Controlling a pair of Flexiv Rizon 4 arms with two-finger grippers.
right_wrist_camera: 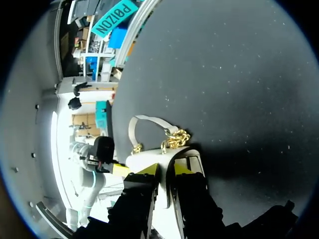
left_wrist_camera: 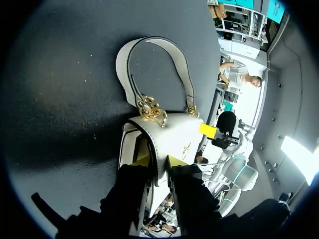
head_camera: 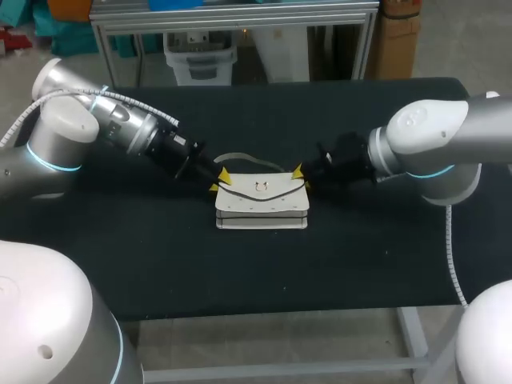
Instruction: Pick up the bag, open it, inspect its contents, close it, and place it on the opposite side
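The white bag sits in the middle of the table. The left gripper and right gripper each pinch one top end of it, with their jaws drawn narrow onto it. I'd raise both ends level and together, otherwise the flap could twist or slip free.

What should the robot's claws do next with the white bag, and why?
Probably lift together, gently. The left claw and right claw each pinch an upper corner of the bag, which rests on the table, so raising it evenly comes first.
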